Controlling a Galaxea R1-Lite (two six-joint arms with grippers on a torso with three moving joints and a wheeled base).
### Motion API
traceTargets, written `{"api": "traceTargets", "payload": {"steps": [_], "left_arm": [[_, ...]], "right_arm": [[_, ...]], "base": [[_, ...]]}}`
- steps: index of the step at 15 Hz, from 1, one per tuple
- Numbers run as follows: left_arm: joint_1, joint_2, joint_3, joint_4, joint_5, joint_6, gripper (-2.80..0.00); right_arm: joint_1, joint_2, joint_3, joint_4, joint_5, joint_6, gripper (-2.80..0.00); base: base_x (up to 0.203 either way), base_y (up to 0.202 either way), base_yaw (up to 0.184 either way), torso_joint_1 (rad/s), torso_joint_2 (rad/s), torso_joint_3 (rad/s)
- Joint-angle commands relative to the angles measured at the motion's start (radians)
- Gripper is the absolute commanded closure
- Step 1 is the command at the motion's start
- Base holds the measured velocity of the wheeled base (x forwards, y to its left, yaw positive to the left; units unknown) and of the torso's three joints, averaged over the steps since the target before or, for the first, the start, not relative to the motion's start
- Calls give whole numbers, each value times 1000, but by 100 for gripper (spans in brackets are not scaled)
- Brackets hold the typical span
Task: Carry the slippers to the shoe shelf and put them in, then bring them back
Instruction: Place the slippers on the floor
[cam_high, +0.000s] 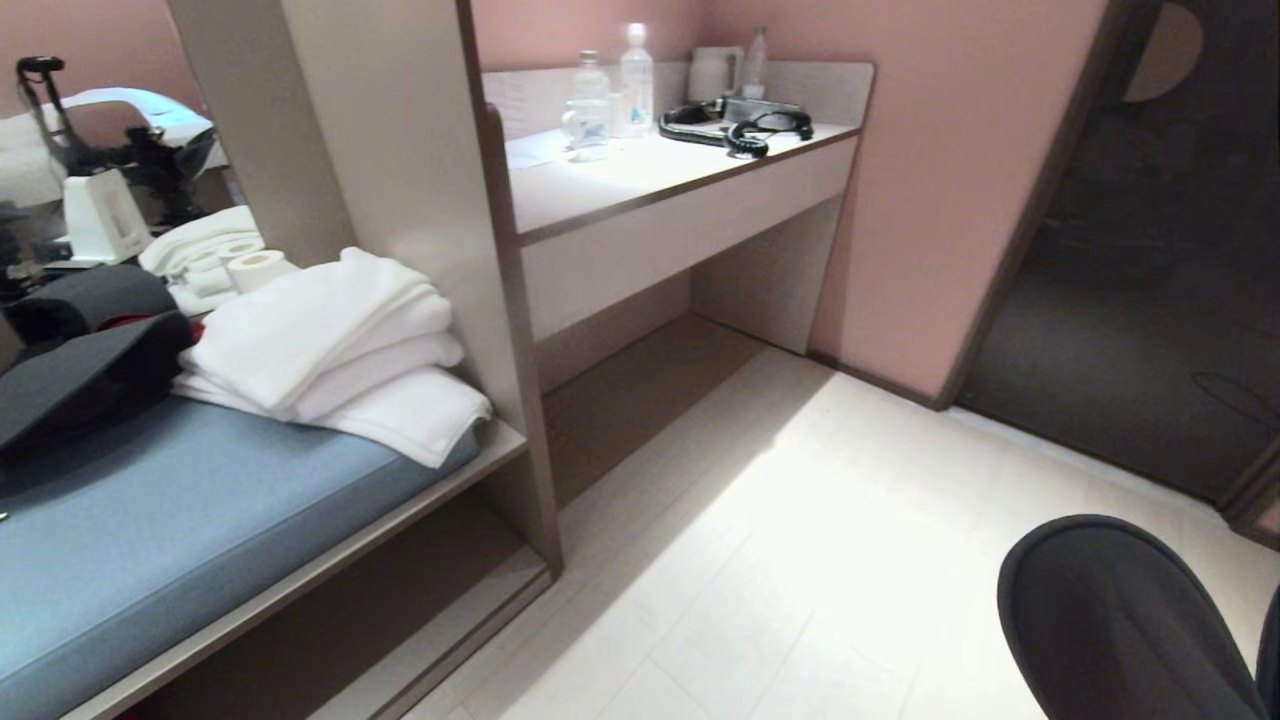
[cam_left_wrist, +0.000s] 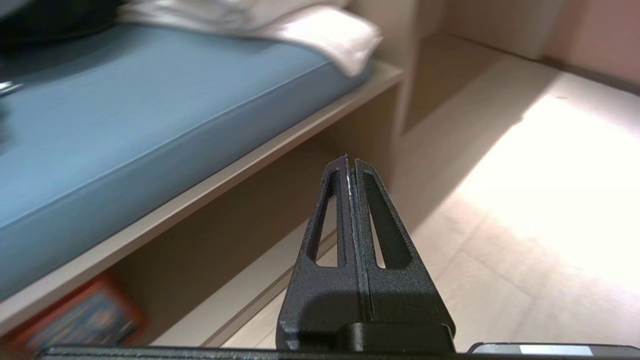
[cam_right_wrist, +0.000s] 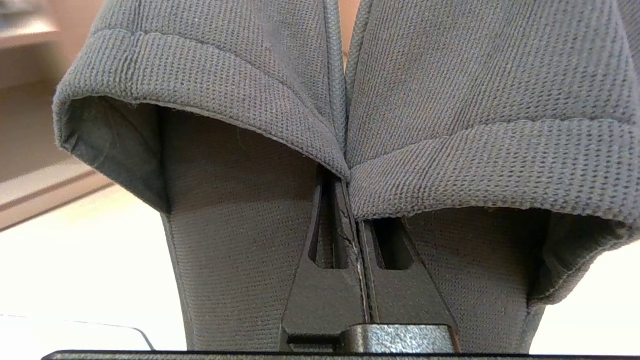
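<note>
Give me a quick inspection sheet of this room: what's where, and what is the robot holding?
Surface: pale floor, bare where seen.
Job's things: slippers pinched together, held off the floor; shoe shelf under the bench holds no slippers.
Clutter: folded towels on blue cushion; bottles on desk.
Grippers: right tool shut on slippers; left tool shut, empty.
Cables: black coiled cord on desk.
Surroundings: pink walls, dark doorway.
</note>
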Motion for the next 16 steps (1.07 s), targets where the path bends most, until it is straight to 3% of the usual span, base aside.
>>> {"api": "traceTargets", "payload": {"steps": [1,5,16], "left_arm": [[0,1,0,0,0,0,0],[0,1,0,0,0,2,0],[0,1,0,0,0,4,0]], "right_arm": [[0,1,0,0,0,-2,0],[0,1,0,0,2,-2,0],[0,1,0,0,0,-1,0]], "base": [[0,8,-178,2,2,4],[1,9,-150,2,2,2],[0,0,0,0,0,0]]}}
